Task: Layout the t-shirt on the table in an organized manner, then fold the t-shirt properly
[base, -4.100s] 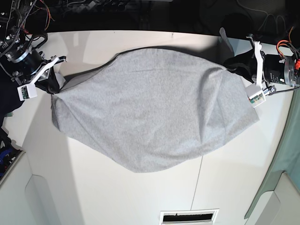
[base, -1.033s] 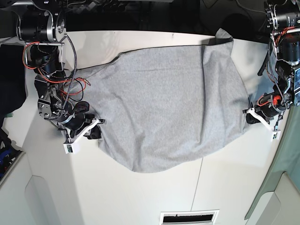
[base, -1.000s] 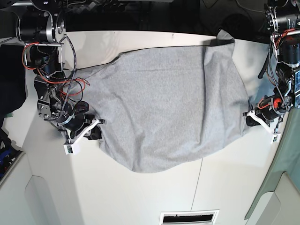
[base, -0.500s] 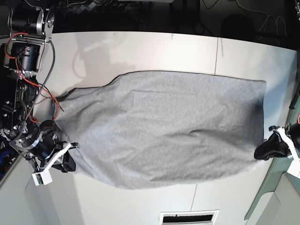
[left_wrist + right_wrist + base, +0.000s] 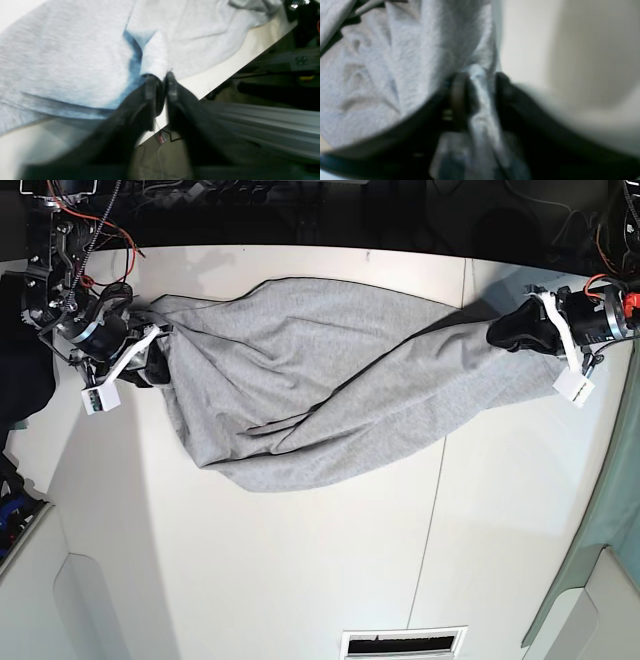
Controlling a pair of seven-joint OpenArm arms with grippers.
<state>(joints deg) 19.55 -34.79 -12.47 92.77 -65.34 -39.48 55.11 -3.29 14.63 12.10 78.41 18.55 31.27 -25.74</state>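
I am in the layout step: left gripper (image 5: pixel 497 332) and right gripper (image 5: pixel 152 352) each pinch the t-shirt (image 5: pixel 300 390) (sagging, creased), so next I flatten it on the surface (image 5: pixel 300 580).

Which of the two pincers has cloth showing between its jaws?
The right pincer: a strip of t-shirt runs between its jaws. The left pincer's tips sit nearly together, the gap between them dark.

We are seeing the white table (image 5: pixel 300 570) carrying the grey shirt (image 5: pixel 300 395), which is lying rumpled across its far half, stretching from left to right; a thin seam (image 5: pixel 428 520) is running near to far.
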